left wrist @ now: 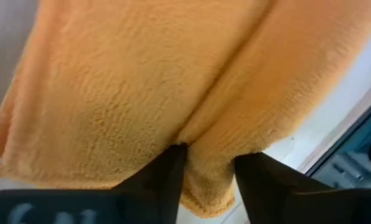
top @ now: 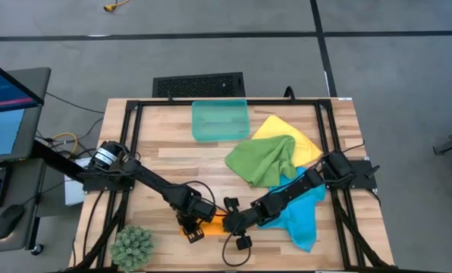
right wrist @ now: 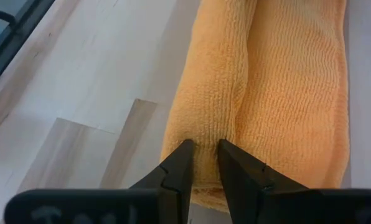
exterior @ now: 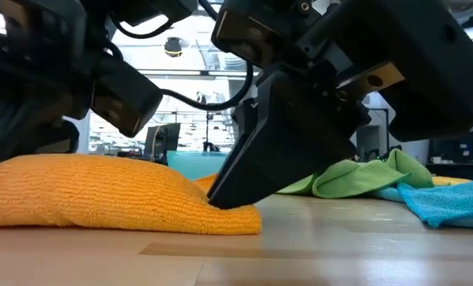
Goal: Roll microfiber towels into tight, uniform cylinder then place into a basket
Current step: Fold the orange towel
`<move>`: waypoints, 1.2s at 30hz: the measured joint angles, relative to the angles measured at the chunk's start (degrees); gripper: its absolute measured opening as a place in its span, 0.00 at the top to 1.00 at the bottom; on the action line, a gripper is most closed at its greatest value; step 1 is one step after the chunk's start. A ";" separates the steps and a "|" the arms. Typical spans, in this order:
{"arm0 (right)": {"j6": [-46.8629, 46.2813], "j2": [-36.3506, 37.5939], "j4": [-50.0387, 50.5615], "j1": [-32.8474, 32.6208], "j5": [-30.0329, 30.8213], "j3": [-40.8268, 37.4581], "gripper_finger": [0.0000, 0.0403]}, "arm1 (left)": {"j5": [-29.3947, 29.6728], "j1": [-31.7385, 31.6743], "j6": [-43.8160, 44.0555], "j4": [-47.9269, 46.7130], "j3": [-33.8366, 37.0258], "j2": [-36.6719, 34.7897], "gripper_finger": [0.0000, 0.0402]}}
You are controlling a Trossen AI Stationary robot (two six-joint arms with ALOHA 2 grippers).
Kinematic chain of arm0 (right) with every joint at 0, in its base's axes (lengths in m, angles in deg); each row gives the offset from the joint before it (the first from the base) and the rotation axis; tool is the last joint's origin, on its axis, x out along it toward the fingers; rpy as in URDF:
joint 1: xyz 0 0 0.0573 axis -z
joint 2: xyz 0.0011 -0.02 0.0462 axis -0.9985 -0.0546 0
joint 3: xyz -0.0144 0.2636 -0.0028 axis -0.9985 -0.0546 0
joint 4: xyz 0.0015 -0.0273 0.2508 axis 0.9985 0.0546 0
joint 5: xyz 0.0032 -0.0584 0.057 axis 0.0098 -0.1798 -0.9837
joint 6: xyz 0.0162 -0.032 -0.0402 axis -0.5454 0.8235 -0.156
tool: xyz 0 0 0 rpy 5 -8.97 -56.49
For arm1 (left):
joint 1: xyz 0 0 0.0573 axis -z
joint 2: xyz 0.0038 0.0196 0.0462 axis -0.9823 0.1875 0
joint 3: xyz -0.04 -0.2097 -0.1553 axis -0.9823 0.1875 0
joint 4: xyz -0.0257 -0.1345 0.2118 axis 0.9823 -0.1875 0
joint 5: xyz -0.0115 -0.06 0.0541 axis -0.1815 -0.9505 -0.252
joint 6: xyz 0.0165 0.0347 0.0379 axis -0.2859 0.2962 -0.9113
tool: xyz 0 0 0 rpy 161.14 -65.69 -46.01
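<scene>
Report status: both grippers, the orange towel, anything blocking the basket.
Left gripper astride a fold of orange towel. Right gripper pinching its end. Basket empty, path unobstructed.

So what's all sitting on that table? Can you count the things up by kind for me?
Towels: 4: orange towel, green towel, yellow towel, blue towel
Basket: 1: teal basket
Spiky plant ball: 1: plant ball
Total: 6 things
</scene>
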 joint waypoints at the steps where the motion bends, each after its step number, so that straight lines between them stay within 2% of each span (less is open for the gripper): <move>1: 0.00 -0.02 0.00 -0.02 -0.02 0.00 0.75 | -0.04 0.08 -1.14 0.00 0.00 0.00 0.63; 8: 0.02 -0.04 -0.02 -0.35 -0.13 -0.07 0.75 | 1.85 0.98 -3.98 -0.46 0.04 -1.02 0.59; 14: -0.58 -0.04 0.85 -0.35 -0.33 -0.15 0.75 | 13.74 3.57 -4.10 -4.43 0.42 -7.53 0.61; 22: -1.07 -0.04 0.93 -0.22 -0.55 -0.15 0.75 | 27.88 12.37 -3.17 -5.15 0.24 -14.47 0.62; 29: -1.09 -0.04 0.98 -0.01 -0.57 -0.13 0.75 | 38.45 21.34 -10.31 -0.70 0.22 -9.57 0.62; 36: -1.57 -0.04 1.01 0.09 -0.63 -0.13 0.75 | 44.65 21.43 -10.98 -1.14 0.19 -2.86 0.62</move>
